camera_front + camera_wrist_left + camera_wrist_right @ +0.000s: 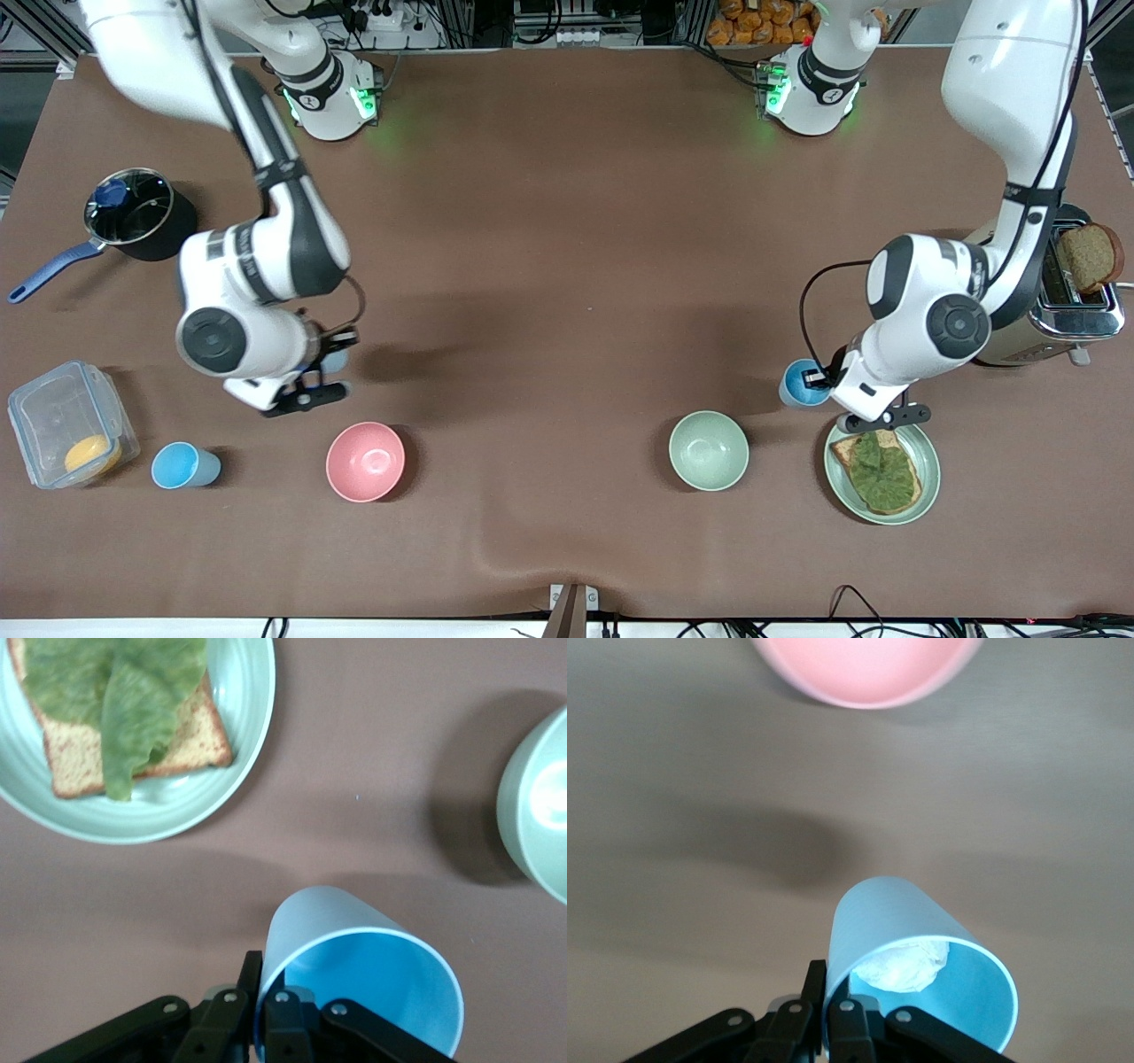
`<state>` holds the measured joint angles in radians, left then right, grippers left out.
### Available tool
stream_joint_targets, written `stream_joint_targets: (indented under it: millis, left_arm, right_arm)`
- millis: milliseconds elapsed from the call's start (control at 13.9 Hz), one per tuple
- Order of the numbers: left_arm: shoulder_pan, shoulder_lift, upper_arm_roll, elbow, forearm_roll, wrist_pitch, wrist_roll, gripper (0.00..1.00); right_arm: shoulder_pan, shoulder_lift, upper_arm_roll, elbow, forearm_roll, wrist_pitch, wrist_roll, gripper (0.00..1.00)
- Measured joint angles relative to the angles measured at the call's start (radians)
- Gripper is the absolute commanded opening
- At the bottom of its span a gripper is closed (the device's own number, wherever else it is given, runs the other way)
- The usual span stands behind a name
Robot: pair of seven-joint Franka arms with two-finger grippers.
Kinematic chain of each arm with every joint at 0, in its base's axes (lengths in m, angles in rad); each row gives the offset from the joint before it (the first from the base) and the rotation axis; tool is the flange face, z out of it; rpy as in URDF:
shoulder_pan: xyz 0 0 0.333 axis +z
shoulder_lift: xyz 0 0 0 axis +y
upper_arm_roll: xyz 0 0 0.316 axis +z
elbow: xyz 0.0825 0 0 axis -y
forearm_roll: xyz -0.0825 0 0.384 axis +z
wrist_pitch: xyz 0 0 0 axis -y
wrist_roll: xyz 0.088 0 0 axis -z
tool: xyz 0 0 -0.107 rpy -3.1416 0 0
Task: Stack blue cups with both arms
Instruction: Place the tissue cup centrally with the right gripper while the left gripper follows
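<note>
Step in hand: both cups are lifted, and the transfer to a common stacking point is not yet made.

My left tool (pixel 817 379) is clamped on the rim of a blue cup (pixel 802 384); one finger sits inside the wall and one outside, as the left wrist view shows (pixel 282 1019). This cup (pixel 359 979) hangs over bare table (pixel 567 266) between the pale green bowl (pixel 708 450) and the green plate (pixel 927 478), which carries toast with lettuce (pixel 877 461). The cup is empty inside.

My right tool (pixel 321 363) is clamped the same way on a second blue cup (pixel 921 979), largely hidden under the wrist in the front view. It hangs over the table beside the pink bowl (pixel 365 461). The right wrist view shows a pale crumpled lump (pixel 904 967) inside this cup; I cannot tell what it is.

A third blue cup (pixel 182 466) stands on the table between the pink bowl and the clear lidded container (pixel 66 434).

Next move, as I judge it: bring the two held cups toward each other over the open middle of the table, set one upright, then align the other mouth-up above it and lower it in. The tapered walls need coaxial alignment. The lump in the right cup may block nesting, so that cup suits the upper position.
</note>
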<state>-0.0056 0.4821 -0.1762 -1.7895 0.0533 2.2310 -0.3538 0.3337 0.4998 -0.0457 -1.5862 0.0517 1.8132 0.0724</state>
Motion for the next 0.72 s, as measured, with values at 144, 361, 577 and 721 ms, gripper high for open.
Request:
stream_joint_targets:
  millis: [144, 361, 577, 721]
  left_arm:
    - [0.006, -0.064, 0.0, -0.077, -0.019, -0.001, -0.001, 0.0]
    - [0.009, -0.173, -0.001, -0.214, -0.077, -0.002, -0.001, 0.0]
    - [0.009, -0.27, -0.003, -0.319, -0.105, -0.021, -0.005, 0.0]
    - [0.008, -0.301, -0.004, -0.35, -0.107, -0.031, -0.018, 0.0]
  right_arm:
    - [0.096, 0.003, 0.004, 0.003, 0.041, 0.001, 0.146, 0.0]
    - [0.247, 0.011, 0.006, 0.003, 0.064, 0.055, 0.385, 0.0]
    - [0.358, 0.03, 0.007, 0.0, 0.069, 0.143, 0.562, 0.0]
    - [0.418, 0.06, 0.007, -0.005, 0.069, 0.201, 0.65, 0.0]
